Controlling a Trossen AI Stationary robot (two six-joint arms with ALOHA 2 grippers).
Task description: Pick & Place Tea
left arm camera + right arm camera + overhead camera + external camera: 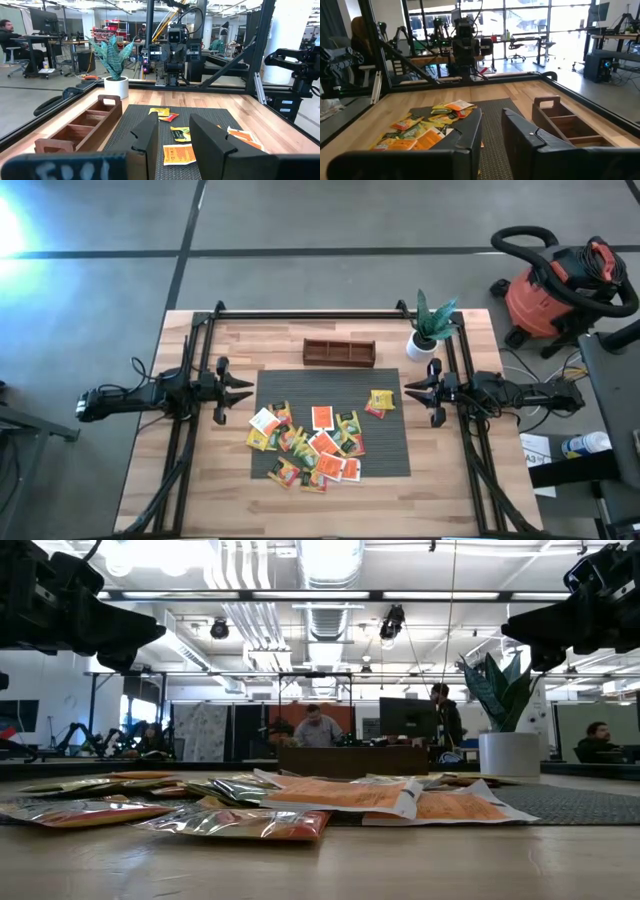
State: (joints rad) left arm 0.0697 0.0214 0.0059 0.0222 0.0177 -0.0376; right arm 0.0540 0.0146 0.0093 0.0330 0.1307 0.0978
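Several flat square tea sachets (315,445), orange-red, yellow, green and white, lie scattered flat on the grey ribbed mat (395,460); a pair (379,402) lies apart toward the mat's far right corner. They also show as a pile (420,131) in the right wrist view and as a few sachets (179,145) in the left wrist view. My left gripper (247,389) hovers open at the mat's left edge. My right gripper (408,392) hovers open at the mat's right edge. Neither touches anything.
A long dark brown wooden tray (339,352) with compartments stands just beyond the mat's far edge. A potted plant (428,330) in a white pot stands at the far right. Bare wood (330,515) lies near the table's near edge. People sit in the room beyond.
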